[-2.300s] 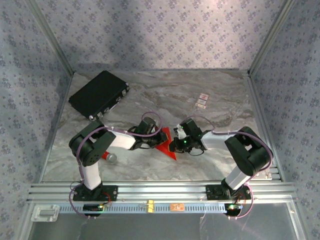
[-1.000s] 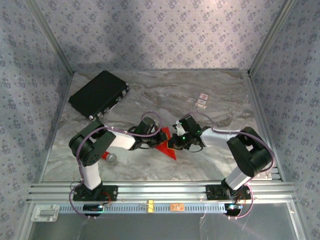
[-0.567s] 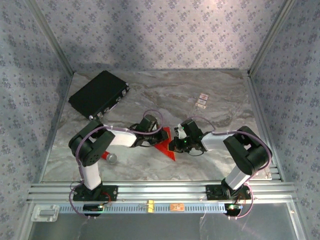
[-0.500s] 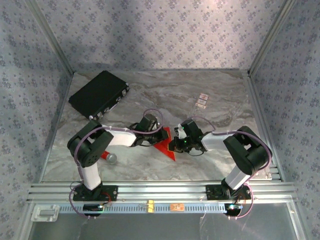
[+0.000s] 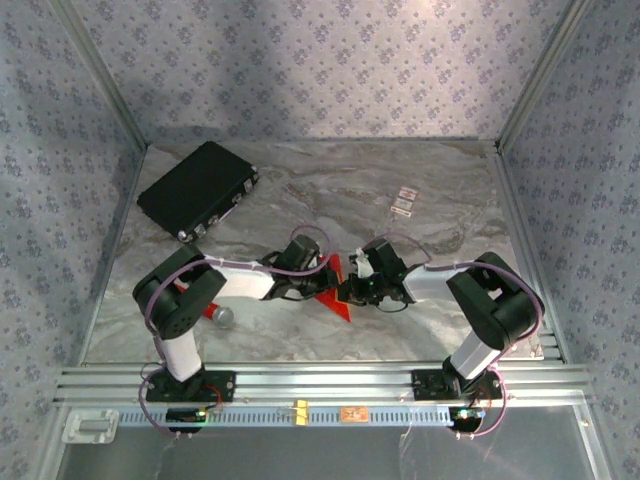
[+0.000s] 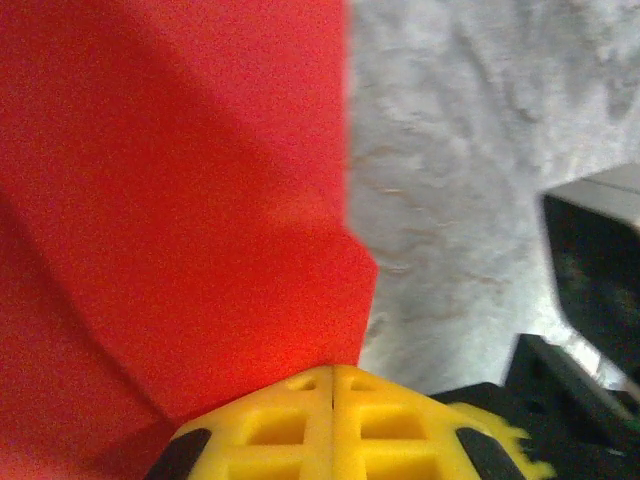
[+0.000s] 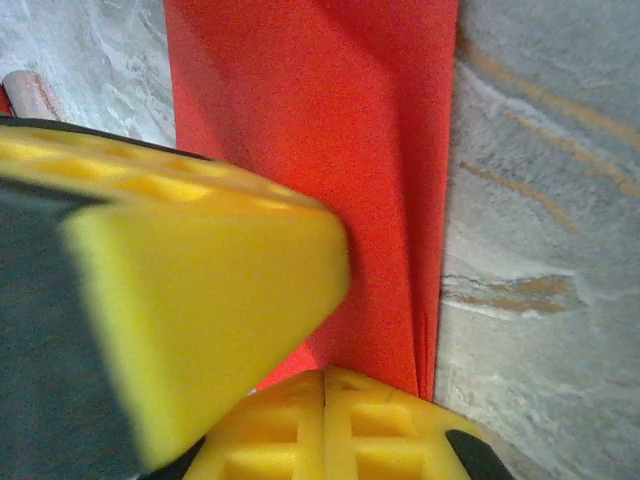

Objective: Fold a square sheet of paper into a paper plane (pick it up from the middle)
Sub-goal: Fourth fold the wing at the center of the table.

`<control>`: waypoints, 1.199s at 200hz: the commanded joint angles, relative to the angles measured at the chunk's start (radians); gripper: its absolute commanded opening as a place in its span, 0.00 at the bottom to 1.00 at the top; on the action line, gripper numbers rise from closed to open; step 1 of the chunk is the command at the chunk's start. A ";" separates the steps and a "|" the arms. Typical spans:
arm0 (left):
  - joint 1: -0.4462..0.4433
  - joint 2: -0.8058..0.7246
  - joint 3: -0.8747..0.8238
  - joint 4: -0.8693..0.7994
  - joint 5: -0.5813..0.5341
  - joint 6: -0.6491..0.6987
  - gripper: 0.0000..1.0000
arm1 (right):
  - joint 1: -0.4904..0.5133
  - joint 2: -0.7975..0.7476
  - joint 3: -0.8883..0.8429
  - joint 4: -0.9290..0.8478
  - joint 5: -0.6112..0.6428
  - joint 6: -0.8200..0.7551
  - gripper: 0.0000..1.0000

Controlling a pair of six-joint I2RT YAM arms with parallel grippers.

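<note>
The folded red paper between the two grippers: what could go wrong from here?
1. The left gripper and the right gripper are both shut and very close at the folded bright red paper; they might bump each other.
2. The thin paper lies on a smooth marble-patterned table, so a pressing fingertip could slide it and spoil the crease.

Top external: we're looking down from above and behind the arm bases, far enough back that we're getting the whole tabletop (image 5: 330,190). Left wrist: we're peering over the left end effector (image 6: 333,375), pointing down, super close to the folded red paper (image 6: 170,180). Right wrist: we're doing likewise over the right end effector (image 7: 323,378). All three are sharing that paper and the marble beside it.
</note>
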 commanded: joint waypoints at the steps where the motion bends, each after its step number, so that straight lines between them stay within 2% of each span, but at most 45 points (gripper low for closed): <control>1: 0.001 0.036 -0.019 -0.004 -0.002 -0.012 0.03 | -0.004 0.045 -0.057 -0.138 0.086 -0.002 0.00; 51: 0.020 0.041 -0.015 -0.029 -0.024 0.005 0.04 | -0.007 0.041 -0.061 -0.154 0.091 -0.015 0.00; 112: 0.093 0.039 0.036 -0.104 -0.043 0.038 0.04 | -0.005 0.034 -0.062 -0.196 0.095 -0.056 0.00; 230: 0.259 0.103 0.119 -0.144 0.025 0.128 0.05 | -0.008 0.027 -0.075 -0.213 0.070 -0.075 0.00; 240: 0.276 0.109 0.124 -0.146 0.032 0.134 0.05 | -0.008 0.026 -0.074 -0.218 0.068 -0.113 0.00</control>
